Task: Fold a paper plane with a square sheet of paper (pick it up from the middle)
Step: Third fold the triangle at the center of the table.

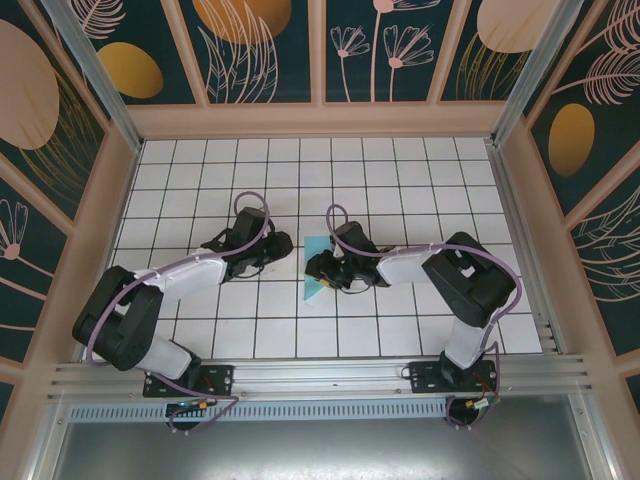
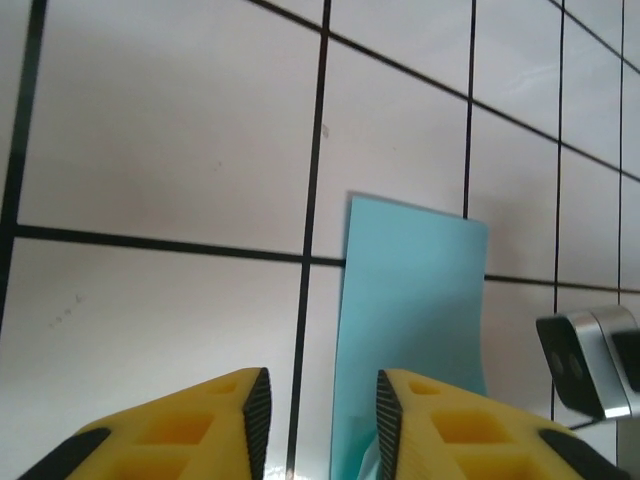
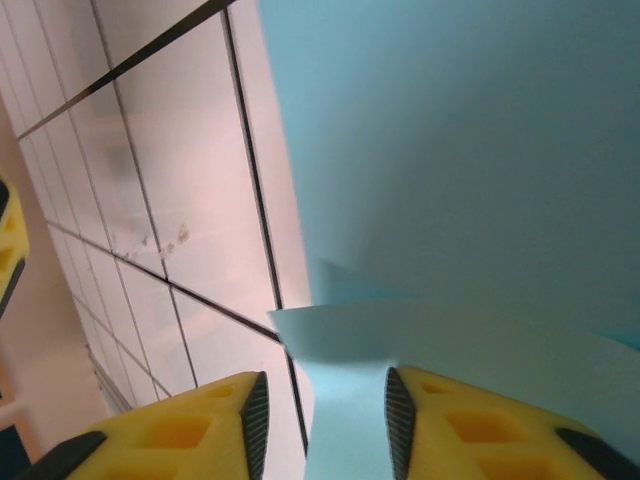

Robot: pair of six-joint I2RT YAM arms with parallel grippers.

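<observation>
The light-blue sheet of paper [image 1: 312, 289] lies folded into a narrow strip on the white grid table [image 1: 400, 180], between my two grippers. In the left wrist view the paper [image 2: 415, 300] runs up from beside the right fingertip [image 2: 388, 412]; my left gripper [image 2: 318, 420] is open, with bare tile in most of the gap. My left gripper [image 1: 283, 245] sits just left of the paper's top end. My right gripper [image 1: 314, 268] is over the strip's middle. In the right wrist view it [image 3: 325, 425] is open, and a raised flap of paper [image 3: 350, 400] stands between the fingers, against the right one.
The right gripper's grey body [image 2: 590, 362] shows at the right edge of the left wrist view. Wooden walls [image 1: 110, 200] enclose the table on three sides, and a metal rail [image 1: 320, 375] runs along the front. Open tiles lie behind and beside the arms.
</observation>
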